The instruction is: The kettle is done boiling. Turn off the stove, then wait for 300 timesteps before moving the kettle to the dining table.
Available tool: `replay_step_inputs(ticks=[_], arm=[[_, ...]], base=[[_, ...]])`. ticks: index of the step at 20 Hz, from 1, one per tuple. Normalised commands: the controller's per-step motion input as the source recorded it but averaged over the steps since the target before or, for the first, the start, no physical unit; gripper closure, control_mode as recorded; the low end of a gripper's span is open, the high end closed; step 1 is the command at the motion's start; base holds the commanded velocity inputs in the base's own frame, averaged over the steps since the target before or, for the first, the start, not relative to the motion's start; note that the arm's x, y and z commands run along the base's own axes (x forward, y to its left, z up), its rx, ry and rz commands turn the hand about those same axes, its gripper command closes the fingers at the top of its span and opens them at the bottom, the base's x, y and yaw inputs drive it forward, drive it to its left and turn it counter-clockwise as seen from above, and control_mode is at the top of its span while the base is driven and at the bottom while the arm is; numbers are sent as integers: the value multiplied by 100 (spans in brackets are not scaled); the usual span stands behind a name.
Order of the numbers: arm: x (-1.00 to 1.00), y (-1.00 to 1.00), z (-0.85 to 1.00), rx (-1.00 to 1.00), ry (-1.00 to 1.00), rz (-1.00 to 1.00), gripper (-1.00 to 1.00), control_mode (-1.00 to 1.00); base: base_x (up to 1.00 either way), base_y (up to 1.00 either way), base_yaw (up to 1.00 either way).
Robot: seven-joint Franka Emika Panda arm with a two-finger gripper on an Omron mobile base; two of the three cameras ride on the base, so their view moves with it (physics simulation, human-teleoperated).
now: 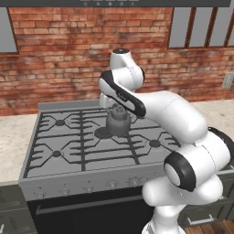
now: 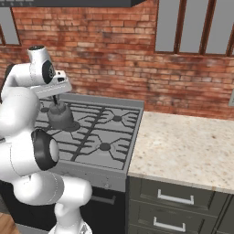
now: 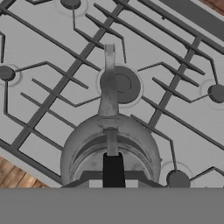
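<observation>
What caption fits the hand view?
Tool shut on squat grey metal kettle, lifted above the grey steel stove.

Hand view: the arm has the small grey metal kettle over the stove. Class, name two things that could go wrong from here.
1. The end effector is shut on the thin handle of the small squat grey metal kettle, a narrow hold, so the kettle could swing or slip.
2. The kettle appears to hang above the black grates of the wide grey steel stove; carried low, it might clip a grate.
</observation>
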Motion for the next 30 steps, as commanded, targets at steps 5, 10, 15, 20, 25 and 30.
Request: replay_step_inputs(ticks=[5, 10, 15, 20, 25, 30], arm=[[0, 0, 0, 0, 0, 0, 100, -100], [-2, 0, 0, 0, 0, 0, 100, -100], [-10, 0, 0, 0, -4, 0, 100, 100], [0, 0, 0, 0, 0, 0, 100, 100], [0, 0, 0, 0, 0, 0, 100, 100], [0, 0, 0, 0, 0, 0, 100, 100]], base=[[0, 0, 0], [0, 0, 0], [-31, 0, -2], [-51, 0, -15], [-38, 1, -26], [-13, 10, -35]])
